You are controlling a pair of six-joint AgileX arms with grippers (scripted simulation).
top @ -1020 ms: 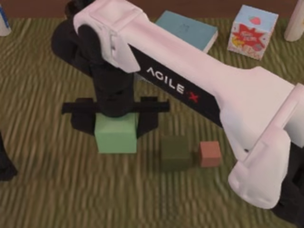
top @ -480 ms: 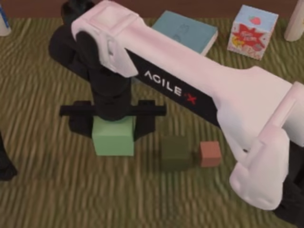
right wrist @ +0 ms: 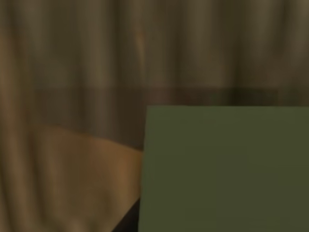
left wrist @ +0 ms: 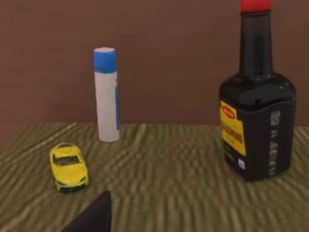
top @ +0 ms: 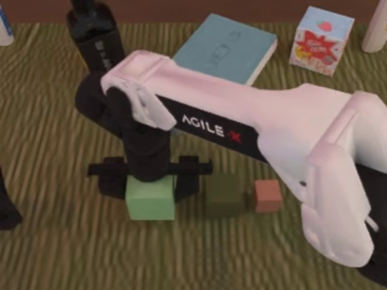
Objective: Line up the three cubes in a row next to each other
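The light green cube is low over the mat left of centre, and my right gripper is shut on it, one black finger on each side. To its right, the dark olive cube and the small salmon-red cube sit close together in a line. One finger fills the gap between the green and olive cubes. A green cube face fills much of the right wrist view. My left gripper is parked at the left edge; one dark fingertip shows.
A teal book and a printed strawberry carton lie at the back. A dark sauce bottle stands at the back left. A white tube with a blue cap and a yellow toy car are on the left.
My right gripper has carried the light green cube toward the table's front and slightly right, level with the olive and salmon-red cubes. The left arm has not moved.
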